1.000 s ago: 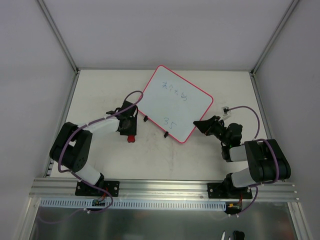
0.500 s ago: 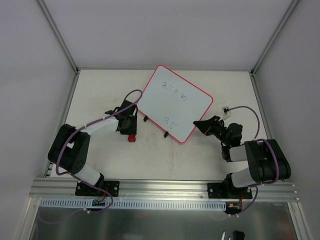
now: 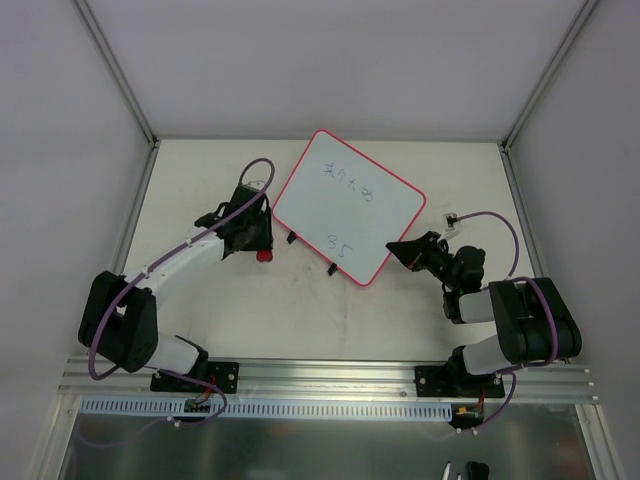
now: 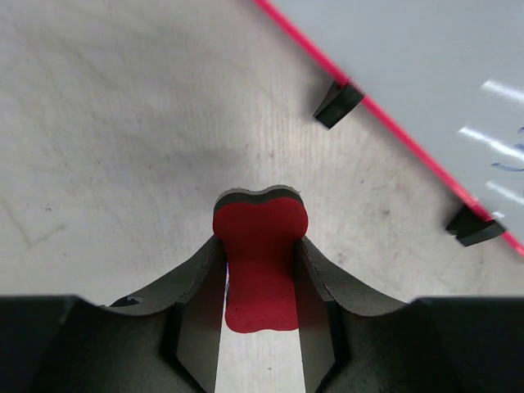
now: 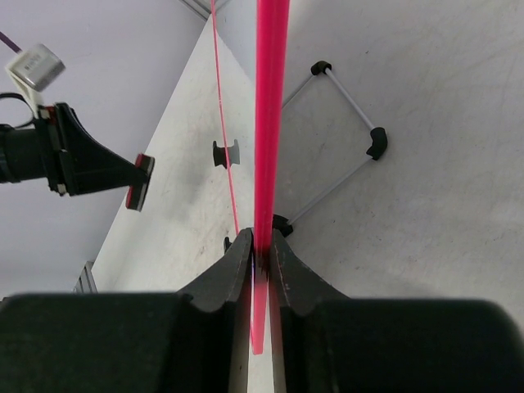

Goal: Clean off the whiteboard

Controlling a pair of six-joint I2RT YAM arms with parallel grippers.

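We're looking down on the bench [image 3: 300,300], and the whiteboard [image 3: 348,206] sits turned like a diamond in the middle of the frame, a little right of centre. Dark handwriting [image 3: 346,184] crosses its upper part and a "35" [image 3: 342,245] sits near its lower edge. Two black clips [image 4: 337,102] stand out from the lower left rim.

The right gripper [image 3: 400,250] is at the board's lower right edge. In the right wrist view it is pinched tight on the pink rim [image 5: 270,98], which runs edge-on straight up the picture. To the right of the rim a thin grey wire frame [image 5: 348,155] with black corners shows against the bench.

The left gripper [image 3: 258,243] is just left of the board's lower left edge. In the left wrist view its fingers [image 4: 192,274] are clamped on a red eraser [image 4: 260,262], its rounded end poking out in front. The eraser is near the rim, clear of the white surface.
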